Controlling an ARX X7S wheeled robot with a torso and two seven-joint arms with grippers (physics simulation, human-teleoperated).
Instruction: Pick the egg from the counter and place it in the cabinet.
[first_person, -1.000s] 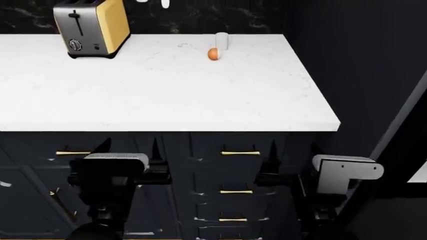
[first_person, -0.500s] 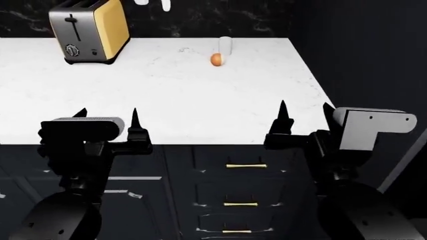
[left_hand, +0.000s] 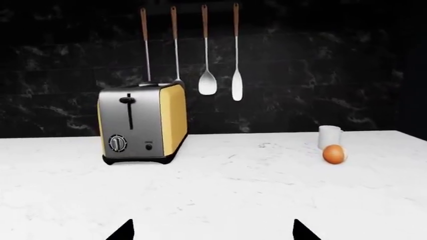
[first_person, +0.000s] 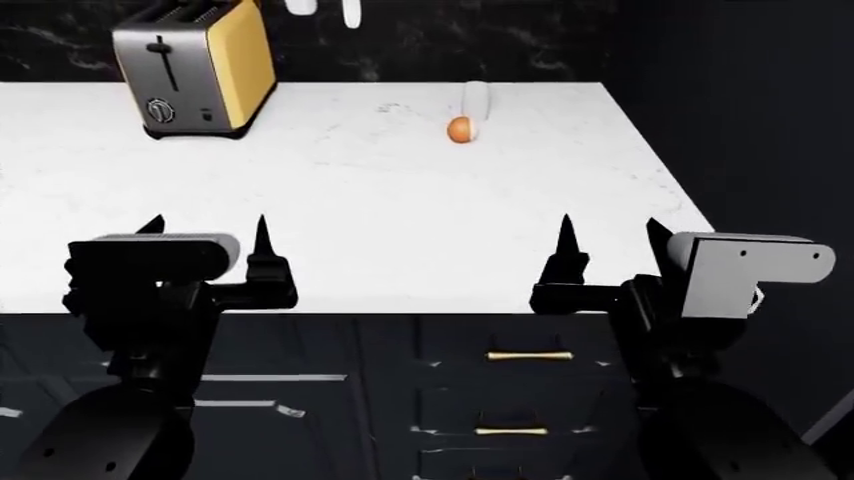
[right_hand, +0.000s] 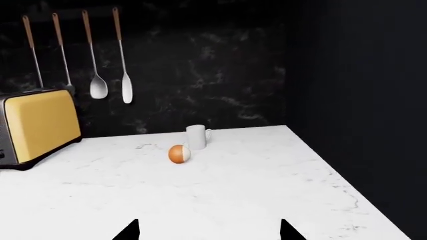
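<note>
the small smooth orange-brown egg (first_person: 459, 129) is seen resting on the broad white marble-look counter (first_person: 400, 210), toward its far side and just in front of the white cylindrical cup (first_person: 477, 100), which it looks to touch or nearly touch. a silver and yellow two-slot toaster (first_person: 198, 68) is stood at the far left of the slab, well apart from the egg. long-handled utensils (left_hand: 207, 55) are hung on the black marble wall behind. the left gripper (first_person: 207, 240) and the right gripper (first_person: 609, 240) are held at the near edge of the counter, each with its dark pointed fingers spread apart and nothing between them, well short of the egg. dark drawer fronts with brass handles (first_person: 529, 355) are visible below the slab.
</note>
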